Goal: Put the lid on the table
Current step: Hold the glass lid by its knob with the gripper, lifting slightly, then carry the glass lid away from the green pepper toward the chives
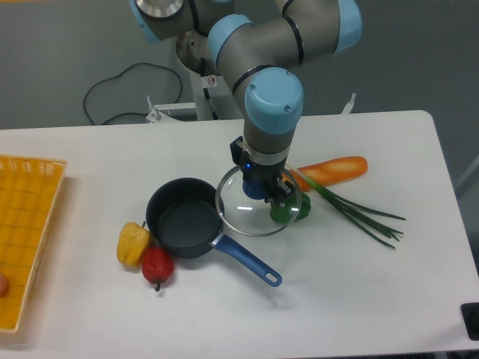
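Note:
The lid point(241, 218), a clear glass disc with a thin metal rim, hangs level just right of the dark blue saucepan point(182, 219). Its left edge overlaps the pan's right rim. My gripper point(259, 188) comes straight down on the lid's centre and is shut on its dark blue knob, which the fingers mostly hide. A green pepper point(289, 210) shows through the glass under the lid's right side, so the lid is held above the white table point(359, 292).
The saucepan's blue handle point(248, 259) points to the front right. A carrot point(334, 170) and green onions point(361, 214) lie to the right. A yellow pepper point(132, 243) and a red pepper point(157, 264) sit left of the pan. A yellow mesh tray point(26, 232) stands at the left edge.

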Controlling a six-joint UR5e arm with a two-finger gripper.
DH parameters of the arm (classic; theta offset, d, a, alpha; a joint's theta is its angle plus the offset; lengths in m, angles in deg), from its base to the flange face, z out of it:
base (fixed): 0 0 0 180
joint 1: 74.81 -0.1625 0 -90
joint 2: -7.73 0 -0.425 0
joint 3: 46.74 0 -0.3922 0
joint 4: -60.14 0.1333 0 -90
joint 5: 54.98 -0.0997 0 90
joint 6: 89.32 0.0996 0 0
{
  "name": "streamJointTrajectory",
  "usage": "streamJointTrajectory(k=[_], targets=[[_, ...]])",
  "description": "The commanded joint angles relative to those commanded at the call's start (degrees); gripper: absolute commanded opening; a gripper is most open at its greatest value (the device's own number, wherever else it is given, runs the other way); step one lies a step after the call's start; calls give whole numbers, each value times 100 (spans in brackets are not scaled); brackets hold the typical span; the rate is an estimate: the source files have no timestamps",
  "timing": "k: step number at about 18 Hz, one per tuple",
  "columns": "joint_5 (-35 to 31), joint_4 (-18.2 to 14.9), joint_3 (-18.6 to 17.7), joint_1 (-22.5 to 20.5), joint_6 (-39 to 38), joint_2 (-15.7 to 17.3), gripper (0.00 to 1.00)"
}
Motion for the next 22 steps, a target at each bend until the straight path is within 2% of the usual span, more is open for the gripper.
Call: streamJointTrajectory(k=[8, 12, 22], targets=[[70, 18, 70, -18, -26, 9, 48], [70, 26, 141, -176, -9, 0, 48], [62, 220, 325, -264, 0, -272, 48]])
